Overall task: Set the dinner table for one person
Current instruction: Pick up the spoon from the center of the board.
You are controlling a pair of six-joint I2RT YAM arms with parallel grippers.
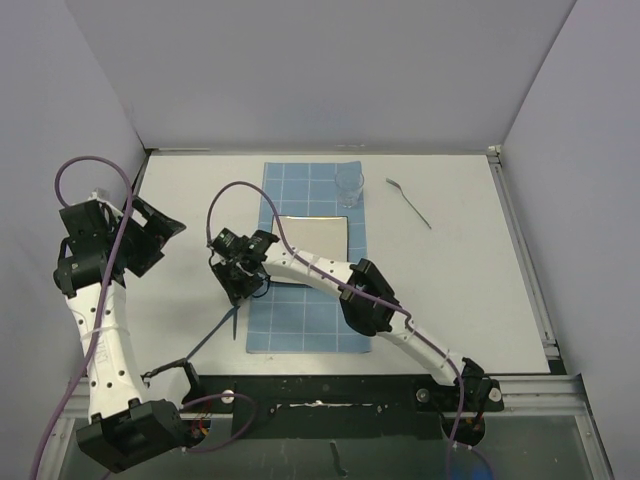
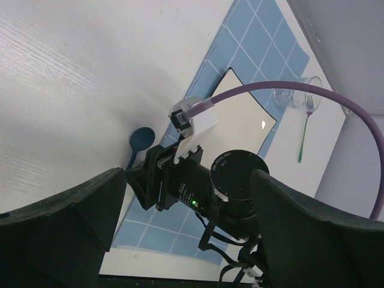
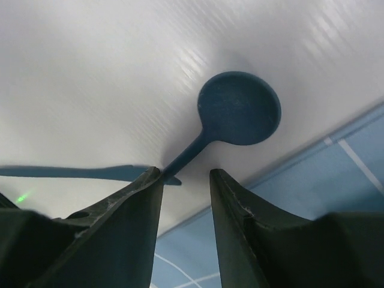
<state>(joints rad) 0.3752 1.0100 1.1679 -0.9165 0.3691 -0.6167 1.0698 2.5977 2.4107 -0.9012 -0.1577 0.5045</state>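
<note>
**Op:** Grey walls on three sides, right? Where's the table?

**Ann:** Yes. You've got the large flat white table (image 1: 470, 280) filling the floor of the box. A black rail (image 1: 330, 385) runs along the near edge by your arm bases.

**Op:** What's on it?

**Ann:** A blue cloth mat with a white grid (image 1: 300, 325) lies mid-table. A square cream plate (image 1: 312, 240) sits on the mat's far half. A clear drinking glass (image 1: 349, 186) stands upright at the mat's far right corner. A thin green-handled fork (image 1: 410, 203) lies on bare table right of the glass, not touching it.

**Op:** My right gripper?

**Ann:** Your right gripper (image 3: 185, 175) is low at the mat's left edge, fingers parted with a clear gap. A dark blue spoon with a round bowl (image 3: 239, 108) lies on bare table just off the mat. Its handle runs back toward that gap, close to one fingertip. The handle looks thinner than the gap, so it's not pinched as far as your wrist view shows. A flat blue strip (image 3: 78, 173) lies beside the fingers; can't tell what it is.

**Op:** Left?

**Ann:** Your left gripper (image 2: 187, 177) is raised over the table's left side, fingers spread wide and empty. Its camera looks across at your right wrist, the spoon, the plate and the glass.
</note>
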